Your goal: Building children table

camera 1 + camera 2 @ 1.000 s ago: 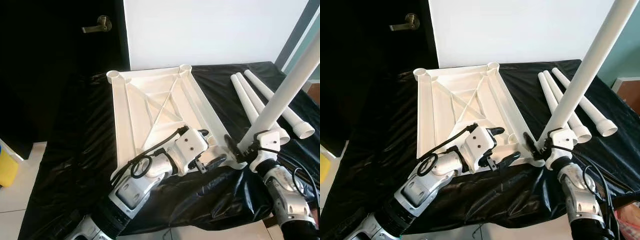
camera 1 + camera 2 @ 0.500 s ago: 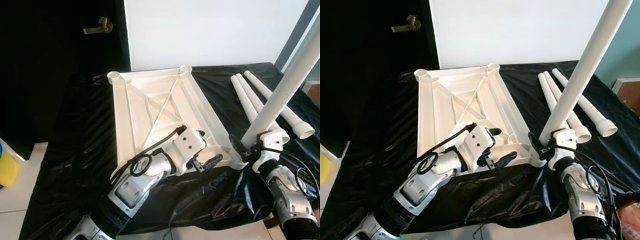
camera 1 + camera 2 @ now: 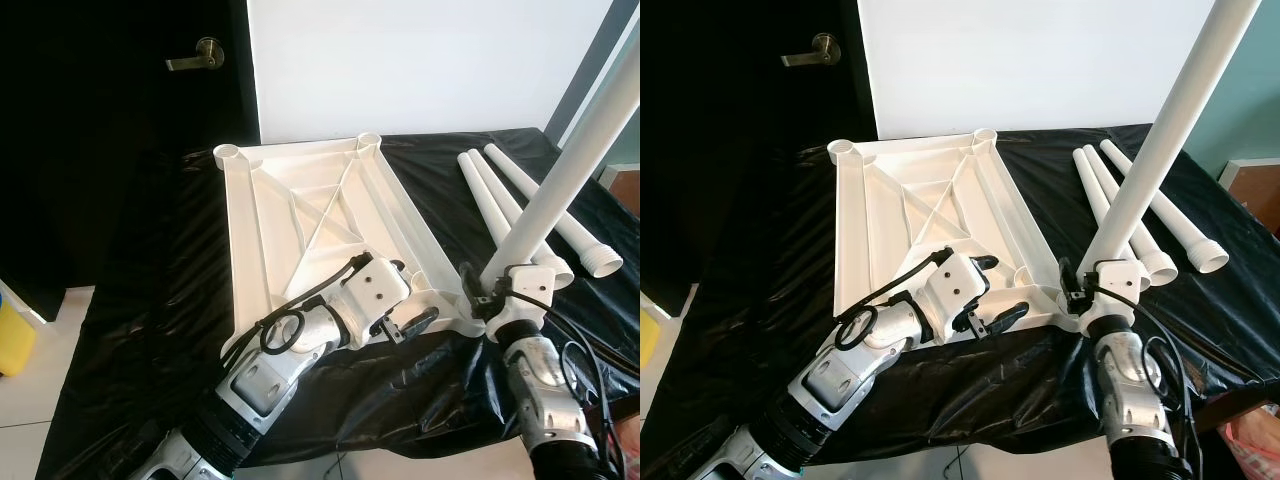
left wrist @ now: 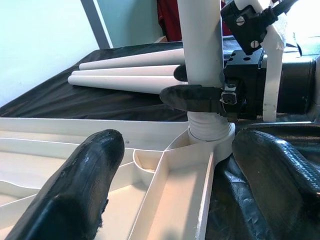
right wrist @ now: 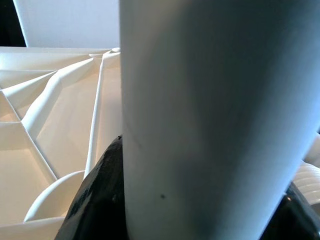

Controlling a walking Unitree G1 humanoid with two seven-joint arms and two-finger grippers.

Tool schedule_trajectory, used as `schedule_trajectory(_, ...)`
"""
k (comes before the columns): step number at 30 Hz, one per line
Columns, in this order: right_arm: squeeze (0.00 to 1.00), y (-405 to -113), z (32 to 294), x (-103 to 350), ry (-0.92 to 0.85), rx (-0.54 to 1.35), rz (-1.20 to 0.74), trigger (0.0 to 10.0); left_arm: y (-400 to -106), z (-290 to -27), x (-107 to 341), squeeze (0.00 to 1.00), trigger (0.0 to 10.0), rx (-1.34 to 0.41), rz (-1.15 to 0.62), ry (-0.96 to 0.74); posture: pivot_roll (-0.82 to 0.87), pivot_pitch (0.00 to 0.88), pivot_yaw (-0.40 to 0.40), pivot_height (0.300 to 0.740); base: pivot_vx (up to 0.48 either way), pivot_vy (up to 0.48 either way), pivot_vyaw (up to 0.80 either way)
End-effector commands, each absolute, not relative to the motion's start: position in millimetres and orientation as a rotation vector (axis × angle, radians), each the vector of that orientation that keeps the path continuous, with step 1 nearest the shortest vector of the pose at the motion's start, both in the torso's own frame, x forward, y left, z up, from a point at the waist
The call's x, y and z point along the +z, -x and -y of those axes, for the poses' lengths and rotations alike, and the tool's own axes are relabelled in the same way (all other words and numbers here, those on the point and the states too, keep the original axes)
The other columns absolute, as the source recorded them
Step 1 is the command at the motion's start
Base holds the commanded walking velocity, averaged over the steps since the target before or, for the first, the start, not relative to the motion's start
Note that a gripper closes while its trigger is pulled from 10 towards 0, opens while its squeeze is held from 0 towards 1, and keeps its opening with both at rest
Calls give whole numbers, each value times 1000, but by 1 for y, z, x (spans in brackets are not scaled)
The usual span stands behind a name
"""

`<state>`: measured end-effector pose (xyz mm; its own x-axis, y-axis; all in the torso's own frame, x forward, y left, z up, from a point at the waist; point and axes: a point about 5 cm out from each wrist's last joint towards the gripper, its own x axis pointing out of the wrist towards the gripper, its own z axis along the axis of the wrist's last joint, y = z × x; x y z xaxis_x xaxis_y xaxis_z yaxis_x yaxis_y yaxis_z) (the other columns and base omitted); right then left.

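A white tabletop [image 3: 300,220] lies upside down on a table covered in black sheet. My right gripper [image 3: 478,295] is shut on a long white leg [image 3: 570,170] just above its lower end. The leg leans up to the right, and its ribbed end sits in the near right corner socket [image 4: 210,134]. Over the tabletop's near edge, just left of that corner, my left gripper [image 3: 415,295] is open with nothing between its fingers [image 4: 85,175]. Three loose legs [image 3: 520,200] lie side by side on the sheet to the right.
A dark door with a brass handle [image 3: 195,55] and a white wall stand behind the table. A yellow object [image 3: 12,335] sits on the tiled floor at left. The sheet hangs over the table's near edge [image 3: 400,400].
My right forearm has swung in to the left under the leg, and the leg stands a little steeper. The left gripper has hardly moved.
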<state>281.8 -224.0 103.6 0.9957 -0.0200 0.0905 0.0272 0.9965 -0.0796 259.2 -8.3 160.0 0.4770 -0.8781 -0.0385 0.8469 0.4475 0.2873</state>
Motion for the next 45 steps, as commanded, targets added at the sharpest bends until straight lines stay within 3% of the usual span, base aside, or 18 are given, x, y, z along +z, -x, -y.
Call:
schedule_trajectory(1,0,-277,220,85,64,-55,-4,10000,-262,8,160,0,10000,-1052,127,-302,-11,0,-33,740,0,0,0)
schedule_trajectory(6,0,-277,210,83,43,-105,-6,10000,-264,6,158,0,10000,-1034,121,-303,-7,0,-42,740,0,0,0)
schedule_trajectory(10,0,-278,179,86,-26,-251,-1,10000,-278,-8,157,0,10000,-968,102,-299,-2,0,-51,740,0,0,0)
schedule_trajectory(29,0,-272,184,99,0,-281,71,10000,-288,-16,159,0,10000,-984,128,-330,-32,0,-26,740,0,0,0)
schedule_trajectory(30,1000,-271,186,101,3,-274,87,10000,-289,-16,159,0,10000,-986,130,-329,-36,0,-20,740,0,0,0)
schedule_trajectory(42,1000,-267,204,112,51,-149,152,10000,-289,-17,163,0,10000,-996,152,-314,-43,0,-13,740,0,0,0)
schedule_trajectory(43,0,-268,206,113,58,-124,148,10000,-289,-17,163,0,10000,-1003,154,-317,-44,0,-12,740,0,0,0)
schedule_trajectory(45,0,-268,208,113,62,-109,145,10000,-289,-17,162,0,10000,-1008,156,-320,-44,0,-12,740,0,0,0)
